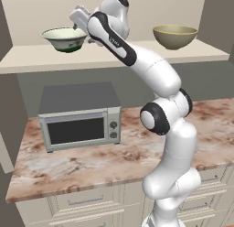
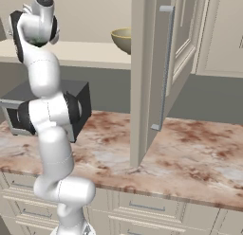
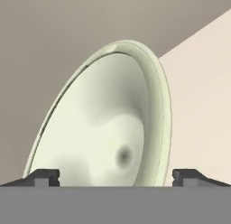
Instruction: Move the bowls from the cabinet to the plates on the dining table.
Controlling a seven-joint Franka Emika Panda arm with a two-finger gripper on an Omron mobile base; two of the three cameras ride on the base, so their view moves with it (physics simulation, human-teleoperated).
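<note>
The wide cream-white bowl (image 1: 64, 38) with a dark green base sits on the cabinet's beige shelf (image 1: 114, 56) at the left. My gripper (image 1: 82, 28) is at its right rim, coming in from above and to the right. In the hand view the bowl (image 3: 103, 128) looms close and tilted, and the open gripper (image 3: 116, 175) has its fingertips (image 3: 45, 177) spread wide to either side of the bowl's near part, holding nothing. The smaller olive-tan bowl (image 1: 175, 36) (image 2: 122, 40) stands on the same shelf to the right. The plates and the dining table are out of view.
A grey microwave (image 1: 80, 125) stands on the pink-brown marbled counter (image 1: 137, 155) under the shelf. The cabinet door (image 2: 161, 63) with its long grey bar handle is swung open to the right of the arm. Cream drawer fronts (image 1: 87, 201) run below the counter.
</note>
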